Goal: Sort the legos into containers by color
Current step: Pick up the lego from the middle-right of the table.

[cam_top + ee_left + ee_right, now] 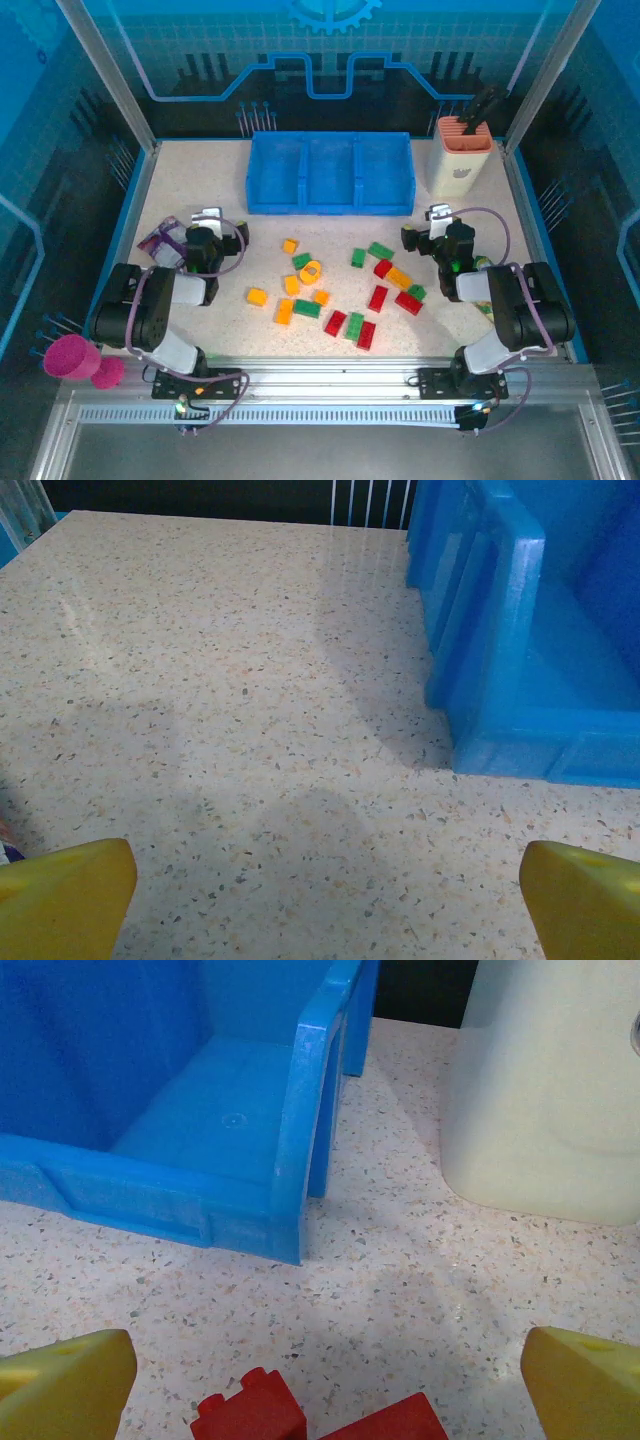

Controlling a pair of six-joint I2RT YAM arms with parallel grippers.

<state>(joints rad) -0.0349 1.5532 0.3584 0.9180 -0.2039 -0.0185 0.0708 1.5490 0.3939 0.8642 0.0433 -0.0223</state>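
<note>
Legos [306,308] loose before three seemingly bare containers [330,208]

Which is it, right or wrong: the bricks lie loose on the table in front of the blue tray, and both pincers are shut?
Wrong on the pincers: both are open. The wrist views show the left pincer and right pincer spread wide. The bricks do lie loose on the table before the blue tray.

- We see two black arms, the left arm [150,300] and the right arm [515,305], each with a white lower link.
- Our fingers [62,900] are yellow, blunt wedges.
- Lilac cables [222,380] loop off both arms, and a green light [181,405] glows low down.
</note>
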